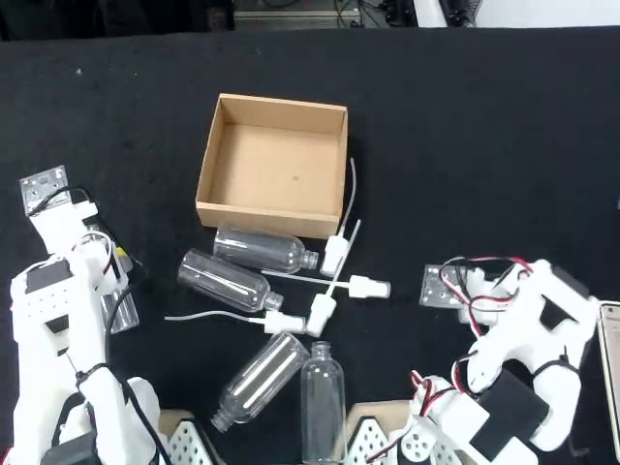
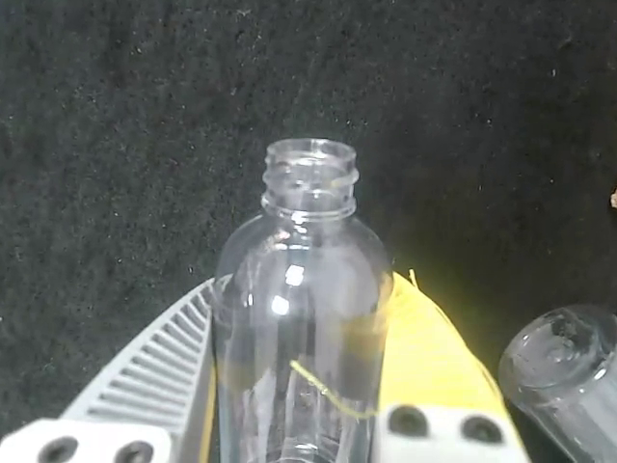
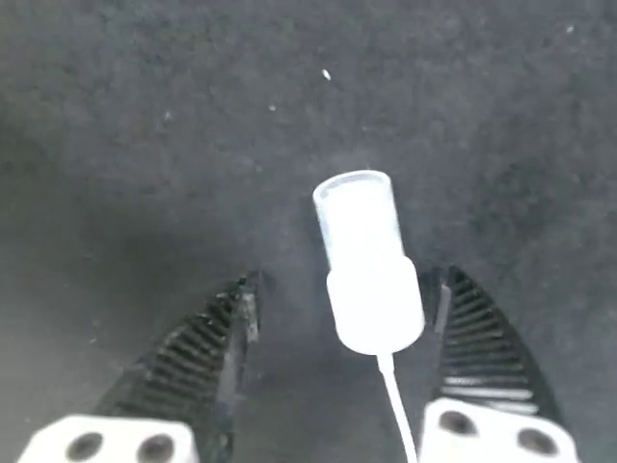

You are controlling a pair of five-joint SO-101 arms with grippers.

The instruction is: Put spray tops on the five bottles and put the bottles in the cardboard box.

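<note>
Your left end effector (image 2: 313,282) pinches the bottle (image 2: 299,338) mid-body; expect light, slick plastic. The right end effector (image 3: 349,278), spread, straddles the spray top (image 3: 366,280) on the tabletop (image 3: 145,116): probably grip its stiff collar, not the tube (image 3: 397,405).

Fixed camera looks steeply down on the black bench (image 1: 484,145), with the cardboard box (image 1: 262,215) toward the far side and both arms nearer than the box. Wrist cameras peer close along each tool at the same black surface: left tool (image 2: 310,287) around a bottle (image 2: 301,347), right tool (image 3: 347,282) astride a spray top (image 3: 366,260).
</note>
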